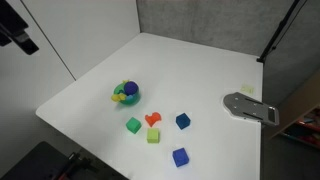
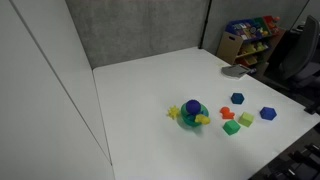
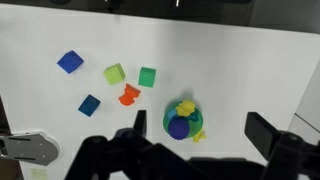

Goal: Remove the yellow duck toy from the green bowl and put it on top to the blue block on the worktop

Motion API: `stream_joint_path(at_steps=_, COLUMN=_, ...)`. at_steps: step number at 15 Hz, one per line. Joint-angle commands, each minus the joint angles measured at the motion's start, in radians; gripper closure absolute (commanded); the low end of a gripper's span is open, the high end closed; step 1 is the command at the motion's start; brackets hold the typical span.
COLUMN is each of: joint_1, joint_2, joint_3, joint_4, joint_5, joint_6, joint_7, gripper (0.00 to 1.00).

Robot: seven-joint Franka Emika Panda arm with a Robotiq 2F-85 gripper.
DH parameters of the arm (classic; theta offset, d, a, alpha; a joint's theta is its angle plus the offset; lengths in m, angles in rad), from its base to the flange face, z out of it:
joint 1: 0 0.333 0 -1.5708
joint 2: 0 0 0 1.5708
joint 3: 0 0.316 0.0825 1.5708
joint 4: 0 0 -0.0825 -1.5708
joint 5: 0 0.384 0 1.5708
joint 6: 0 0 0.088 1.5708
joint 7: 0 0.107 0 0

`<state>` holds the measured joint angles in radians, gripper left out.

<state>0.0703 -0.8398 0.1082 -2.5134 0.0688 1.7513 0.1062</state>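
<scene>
Over the white worktop point(image 3: 230, 60), the gripper point(image 3: 200, 138) hangs wide open and empty (its body is cut off at the wrist view's lower edge), with the green bowl point(image 3: 167, 120) between its fingers, holding the yellow duck toy point(image 3: 185, 106), a blurred lump, well apart from the blue block point(image 3: 69, 62).

This looks like a lab or office test room. A plain white worktop point(image 2: 150, 90) stands against grey felt partition panels point(image 2: 140, 25). At 1 o'clock in an exterior view, a low shelf point(image 2: 248, 38) holds bright bins, with what seems a dark office chair point(image 2: 295, 52) beside it. A black pole point(image 1: 284, 30) slants up at 2 o'clock, past the table edge.
</scene>
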Motion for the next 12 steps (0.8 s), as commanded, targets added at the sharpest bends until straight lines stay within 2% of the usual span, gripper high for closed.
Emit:
stream_joint_path(at_steps=1, joint_1=-0.002, joint_2=0.001, joint_3=0.001, joint_4=0.003, joint_5=0.0, joint_6=-0.003, joint_7=-0.001, gripper=0.0)
stream_joint_path(at_steps=9, joint_1=-0.002, joint_2=0.0, joint_3=0.001, joint_4=0.004, joint_5=0.0, joint_6=-0.003, joint_7=-0.001, gripper=0.0)
stream_joint_path(at_steps=12, joint_1=-0.027, joint_2=0.003, joint_3=0.01, joint_4=0.051, joint_5=-0.03, joint_6=-0.032, joint_7=0.026, gripper=0.0)
